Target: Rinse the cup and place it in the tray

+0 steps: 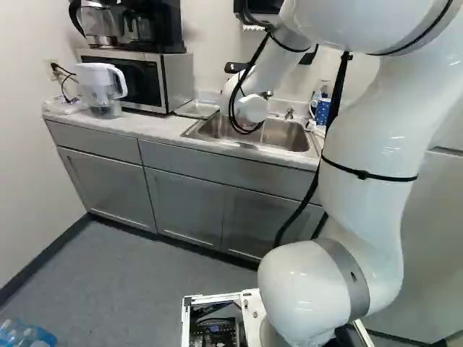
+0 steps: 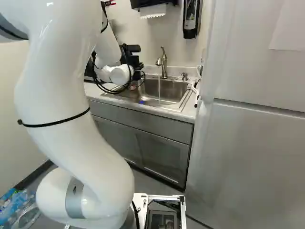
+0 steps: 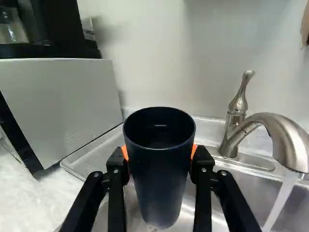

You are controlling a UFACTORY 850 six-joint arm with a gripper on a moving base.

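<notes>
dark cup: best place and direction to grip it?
Cup: grip the wall below the rim, hand coming level from the side, pads on opposite faces, as now. It's round, mouth up, no handle visible; that should leave the mouth open to the water.

The arm [image 1: 365, 134] is glossy white with rounded joints, a grey band [image 1: 346, 266], thin black straps [image 1: 369, 176] and looping black cables [image 1: 337, 90], its black fingers [image 3: 203, 193] bearing silvery screws [image 3: 223, 173] and orange pads [image 3: 125, 152].
</notes>
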